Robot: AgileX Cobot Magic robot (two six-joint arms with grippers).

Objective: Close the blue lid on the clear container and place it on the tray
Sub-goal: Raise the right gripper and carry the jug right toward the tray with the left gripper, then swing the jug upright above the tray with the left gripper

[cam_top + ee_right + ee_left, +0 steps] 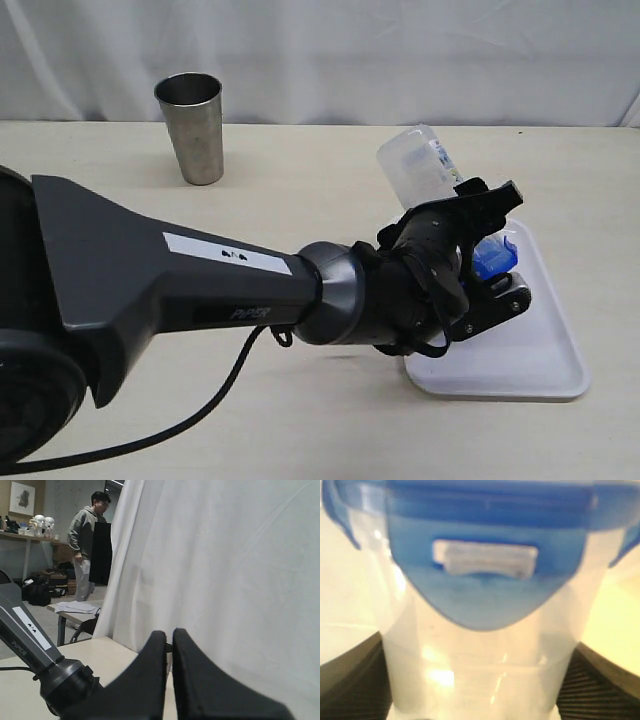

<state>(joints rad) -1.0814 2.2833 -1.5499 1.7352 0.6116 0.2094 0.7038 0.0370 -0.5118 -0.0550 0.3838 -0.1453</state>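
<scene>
The clear container (420, 165) hangs tilted above the white tray (530, 365), its base raised toward the back and its mouth end lowered. The blue lid (494, 257) sits on that low end, close over the tray; contact cannot be told. My left gripper (495, 250) grips the container, one jaw on each side. Up close, the container (480, 670) fills the left wrist view, the lid (485, 510) and a folded-down flap (485, 585) across it, dark fingers (350, 680) at both flanks. My right gripper (170, 635) is shut, holds nothing and faces the curtain.
A stainless-steel cup (192, 125) stands upright at the back left of the table. The left arm (200, 270) stretches across the table from the left toward the tray. A white curtain (400, 50) backs the table. A person (90, 545) stands beyond it.
</scene>
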